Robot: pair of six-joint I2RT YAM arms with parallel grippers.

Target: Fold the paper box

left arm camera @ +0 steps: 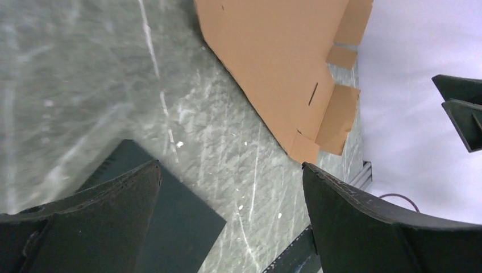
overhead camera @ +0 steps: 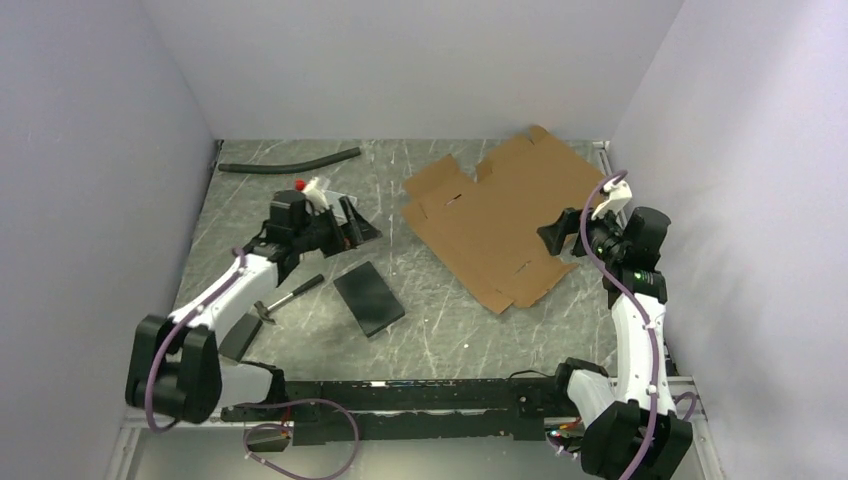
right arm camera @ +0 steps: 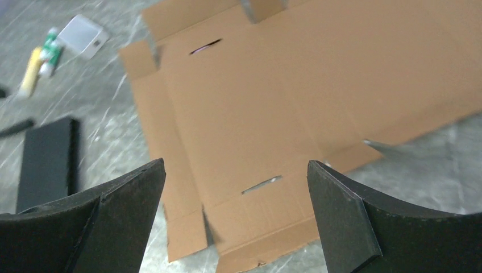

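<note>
Grey scratched tabletop (overhead camera: 440, 330) carries the paper box (overhead camera: 490, 215), flat and unfolded, at far right. We judge it light, stiff across panels, bending at creases; we'd take an edge flap. Our left pincer (left arm camera: 230, 170) and right pincer (right arm camera: 236, 168) gape wide, empty.

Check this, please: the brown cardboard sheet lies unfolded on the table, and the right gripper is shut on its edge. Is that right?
Not quite: the right gripper is open and grips nothing. The right wrist view shows its jaws spread above the paper box, which does lie unfolded on the table.
</note>
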